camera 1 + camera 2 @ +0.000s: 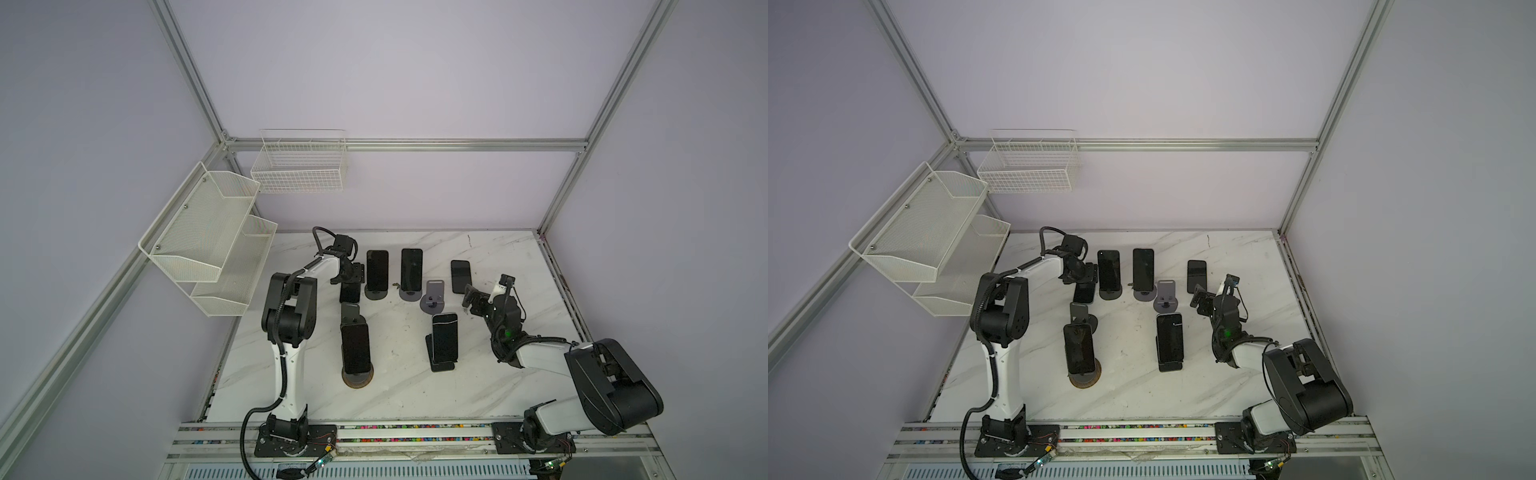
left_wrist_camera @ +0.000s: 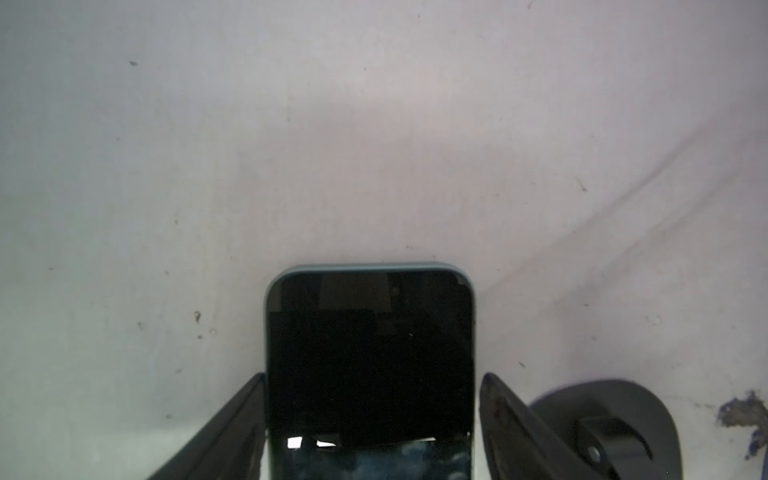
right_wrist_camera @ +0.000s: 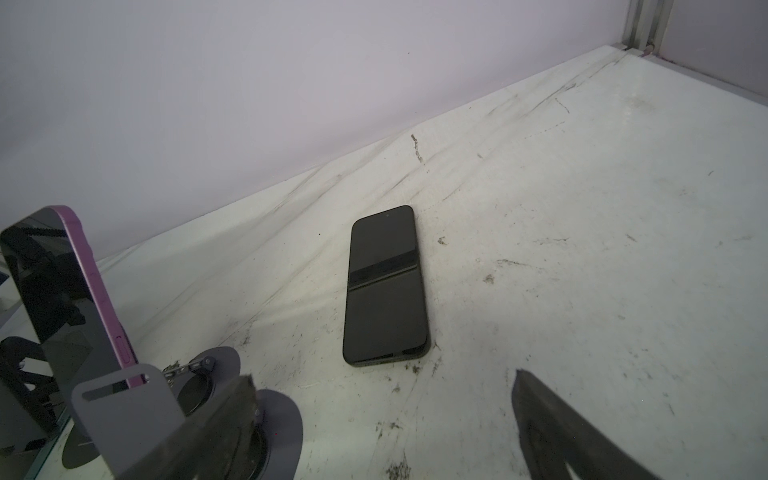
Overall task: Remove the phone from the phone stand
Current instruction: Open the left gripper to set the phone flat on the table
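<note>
The phone [image 2: 370, 332] lies flat on the marble table [image 1: 415, 386] at about ten o'clock, on no stand, with an empty phone stand [image 2: 602, 428] just beside it. The left gripper [image 2: 372, 376] straddles it, jaws well open, with a sliver of gap at one finger. The right gripper [image 3: 384, 374], at two o'clock, gapes wide and holds nothing; another phone [image 3: 386, 286] lies flat just ahead.

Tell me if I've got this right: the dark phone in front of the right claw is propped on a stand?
Not quite: the dark phone in front of the right gripper lies flat on the table, on no stand. The right wrist view shows it.
</note>
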Available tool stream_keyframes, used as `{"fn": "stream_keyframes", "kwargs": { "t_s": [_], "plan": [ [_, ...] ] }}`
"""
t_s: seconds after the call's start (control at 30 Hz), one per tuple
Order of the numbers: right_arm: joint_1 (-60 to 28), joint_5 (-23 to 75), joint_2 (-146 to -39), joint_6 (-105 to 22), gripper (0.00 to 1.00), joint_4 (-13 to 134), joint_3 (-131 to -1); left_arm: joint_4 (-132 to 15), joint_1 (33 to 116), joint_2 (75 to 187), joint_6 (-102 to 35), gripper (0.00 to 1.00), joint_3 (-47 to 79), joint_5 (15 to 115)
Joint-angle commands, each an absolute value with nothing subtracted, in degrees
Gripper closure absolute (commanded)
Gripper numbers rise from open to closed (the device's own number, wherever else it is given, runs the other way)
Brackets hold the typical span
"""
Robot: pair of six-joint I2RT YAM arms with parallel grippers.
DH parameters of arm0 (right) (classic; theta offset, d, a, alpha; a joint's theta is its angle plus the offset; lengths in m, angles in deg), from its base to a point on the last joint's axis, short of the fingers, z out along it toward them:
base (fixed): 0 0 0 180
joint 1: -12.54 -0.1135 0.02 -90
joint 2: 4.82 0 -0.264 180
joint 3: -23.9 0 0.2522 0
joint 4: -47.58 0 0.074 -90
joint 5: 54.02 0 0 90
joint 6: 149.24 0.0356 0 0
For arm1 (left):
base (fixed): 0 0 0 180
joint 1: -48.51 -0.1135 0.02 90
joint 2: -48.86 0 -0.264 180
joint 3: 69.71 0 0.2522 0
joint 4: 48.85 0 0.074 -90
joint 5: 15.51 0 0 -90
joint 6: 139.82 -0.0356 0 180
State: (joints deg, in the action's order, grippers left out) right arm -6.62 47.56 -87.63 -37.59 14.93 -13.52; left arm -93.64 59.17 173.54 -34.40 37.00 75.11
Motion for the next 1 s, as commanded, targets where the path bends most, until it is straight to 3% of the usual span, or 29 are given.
{"fn": "stream_keyframes", "kwargs": {
  "t_s": [0.0,0.6,0.97],
  "plan": [
    [-6.83,48.2,-88.06,-37.09,0.03,15.99,-15.05,-97.45,59.23,176.48,-34.26,0.21,39.53,73.08],
    [-6.86,47.85,-88.72,-37.03,0.03,16.5,-15.53,-102.35,58.27,164.34,-34.04,0.14,43.82,76.5],
    [-6.87,47.89,-89.08,-36.64,0.03,17.34,-16.11,-103.59,58.09,147.97,-34.09,0.14,37.1,76.77]
  ]
}}
